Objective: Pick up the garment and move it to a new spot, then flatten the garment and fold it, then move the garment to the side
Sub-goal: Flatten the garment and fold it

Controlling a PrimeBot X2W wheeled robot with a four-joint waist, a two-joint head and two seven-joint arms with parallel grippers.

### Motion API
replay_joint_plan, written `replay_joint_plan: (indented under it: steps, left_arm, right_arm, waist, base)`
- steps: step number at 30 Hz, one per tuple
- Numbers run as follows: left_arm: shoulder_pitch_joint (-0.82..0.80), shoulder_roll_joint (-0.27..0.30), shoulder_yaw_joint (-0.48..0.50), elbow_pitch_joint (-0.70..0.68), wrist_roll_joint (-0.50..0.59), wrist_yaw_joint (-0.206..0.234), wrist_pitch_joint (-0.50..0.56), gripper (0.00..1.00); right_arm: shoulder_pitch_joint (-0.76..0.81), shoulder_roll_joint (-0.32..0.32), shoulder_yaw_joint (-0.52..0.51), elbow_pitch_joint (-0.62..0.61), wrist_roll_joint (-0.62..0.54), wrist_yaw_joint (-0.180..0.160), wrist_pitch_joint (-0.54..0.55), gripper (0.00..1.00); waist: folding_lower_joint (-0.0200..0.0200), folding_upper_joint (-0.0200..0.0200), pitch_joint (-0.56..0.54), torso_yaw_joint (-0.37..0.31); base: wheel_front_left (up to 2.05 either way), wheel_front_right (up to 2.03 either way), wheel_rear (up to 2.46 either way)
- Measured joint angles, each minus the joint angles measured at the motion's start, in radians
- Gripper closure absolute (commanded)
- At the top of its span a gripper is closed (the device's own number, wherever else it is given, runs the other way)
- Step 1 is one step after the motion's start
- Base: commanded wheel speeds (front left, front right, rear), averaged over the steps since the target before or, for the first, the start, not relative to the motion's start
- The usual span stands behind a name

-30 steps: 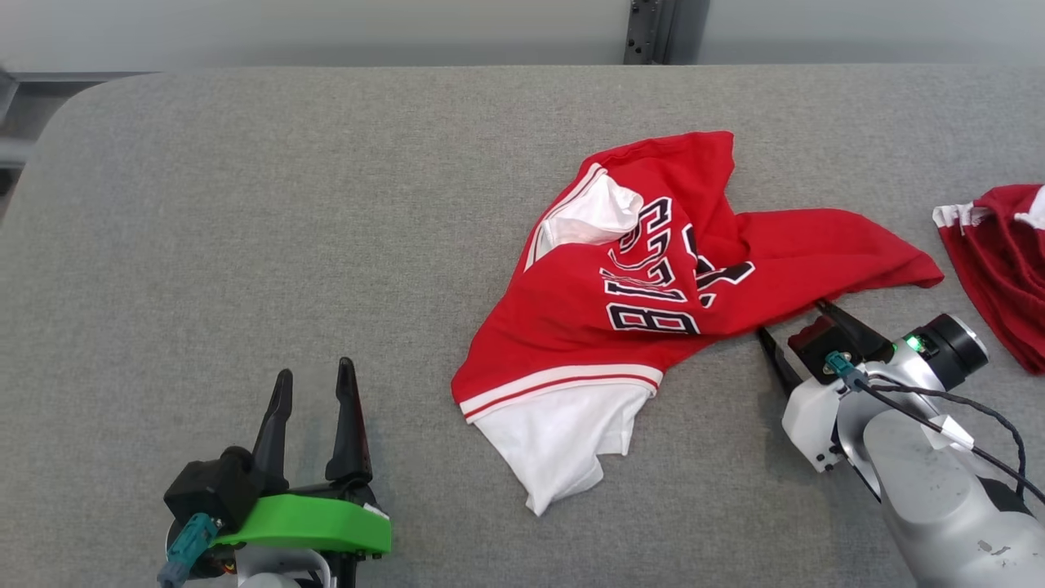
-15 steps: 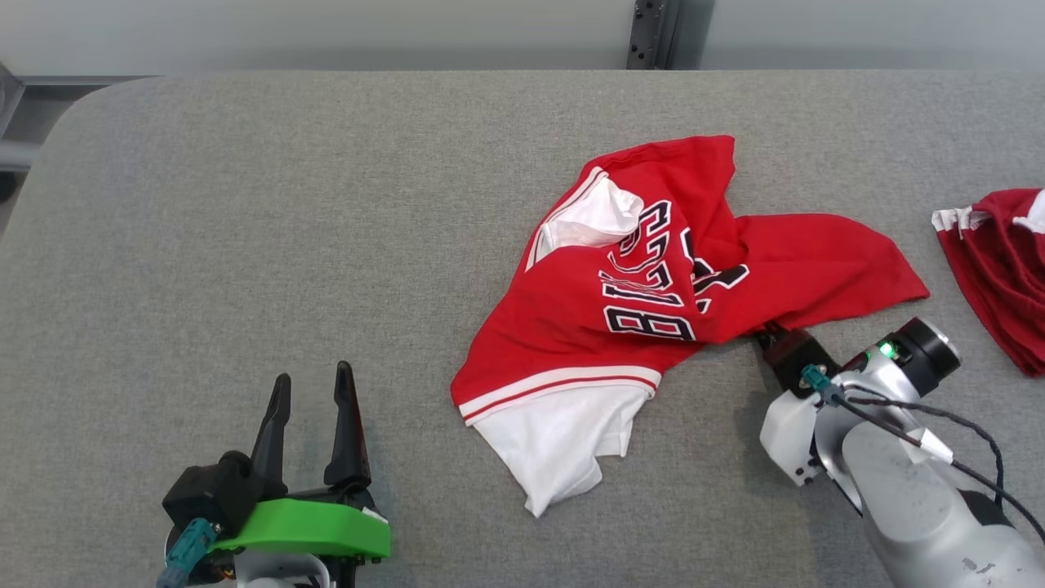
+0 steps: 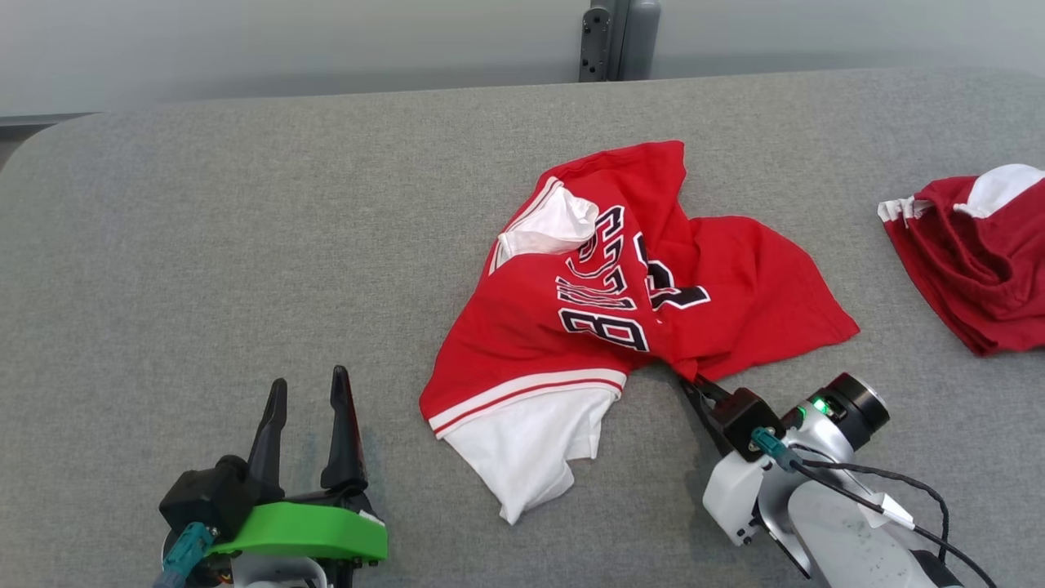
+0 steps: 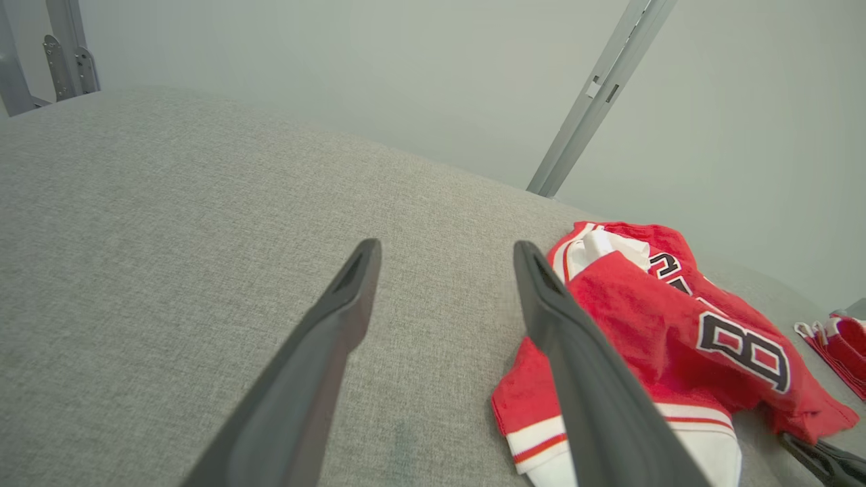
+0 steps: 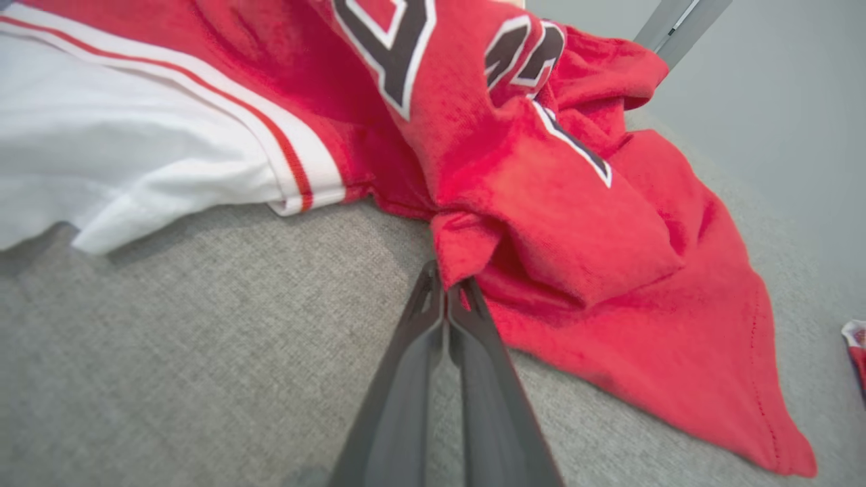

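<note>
Grey table (image 3: pixel 163 204): garment (image 3: pixel 604 327), a crumpled red-and-white jersey, sits centre frame. Second red pile (image 3: pixel 971 269) at right edge. Right gripper (image 3: pixel 694 385), lower right, is pinched tight on a red fold at the jersey's lower edge. Left gripper (image 3: pixel 309 380), lower left, spread wide, idle. Lift slowly, the bite looks thin and may slip. A second ago the right jaws were apart beside the hem; camera also shifted.
</note>
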Motion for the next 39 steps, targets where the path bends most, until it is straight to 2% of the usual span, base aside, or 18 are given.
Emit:
replay_joint_plan:
  steps: [3,4,5,6,7,12,21,29,34,38,39]
  left_arm:
    - [0.000,0.000,0.004,0.000,0.000,0.000,0.000,0.00]
    - [0.000,0.000,0.005,0.000,0.000,0.000,0.000,0.00]
    - [0.001,0.000,0.005,0.000,0.000,-0.001,0.000,0.00]
    - [0.001,0.000,0.005,0.000,0.000,-0.001,0.000,0.00]
    - [0.001,0.000,0.004,0.000,0.000,-0.002,0.000,0.00]
    - [0.001,0.000,0.004,0.000,0.001,-0.002,0.000,0.00]
    - [0.013,0.000,-0.010,0.013,0.001,-0.012,0.000,0.00]
    - [-0.040,0.026,-0.103,0.198,0.046,-0.063,0.083,0.00]
    - [-0.121,0.032,-0.136,0.354,0.064,-0.074,0.137,0.00]
    - [-0.171,0.029,-0.135,0.447,0.063,-0.072,0.130,0.00]
    - [-0.180,0.028,-0.136,0.463,0.060,-0.073,0.129,0.37]
  right_arm:
    - [0.006,0.020,-0.014,-0.018,0.009,0.000,0.000,1.00]
    - [0.012,0.028,-0.016,-0.020,0.014,0.000,0.000,0.89]
    - [0.018,0.035,-0.018,-0.021,0.014,0.000,0.000,0.58]
    - [0.024,0.040,-0.021,-0.022,0.015,0.000,0.000,0.06]
    - [0.030,0.045,-0.026,-0.026,0.016,0.000,0.000,0.00]
    - [0.066,0.053,-0.071,-0.069,0.018,0.000,0.000,0.00]
    - [0.169,0.061,-0.190,-0.235,0.041,0.000,0.000,0.00]
    - [0.197,0.086,-0.222,-0.322,0.041,0.000,0.000,0.00]
    - [0.200,0.094,-0.242,-0.363,0.040,0.000,0.000,0.00]
    - [0.205,0.098,-0.281,-0.397,0.040,0.000,0.000,0.00]
    - [0.207,0.100,-0.290,-0.408,0.040,0.000,0.000,0.00]
  waist:
    - [0.0000,0.0000,-0.005,-0.009]
    - [0.0001,0.0000,-0.006,-0.012]
    - [0.0000,0.0000,-0.008,-0.015]
    - [0.0000,0.0000,-0.010,-0.018]
    - [0.0000,0.0000,-0.012,-0.020]
    - [0.0000,0.0000,-0.023,-0.032]
    - [0.0000,0.0000,-0.039,-0.054]
    - [0.0000,0.0000,-0.036,-0.074]
    - [0.0000,0.0000,-0.029,-0.099]
    - [0.0000,0.0000,-0.019,-0.119]
    - [0.0000,0.0000,-0.017,-0.124]
  base:
    - [0.00,0.00,0.00]
    - [0.00,0.00,0.00]
    - [0.00,0.00,0.00]
    - [0.00,0.00,0.00]
    - [0.00,0.00,0.00]
    - [0.00,0.00,0.00]
    - [0.00,0.00,0.00]
    - [0.00,0.00,0.00]
    - [0.00,0.00,0.00]
    - [0.00,0.00,0.00]
    - [0.00,0.00,0.00]
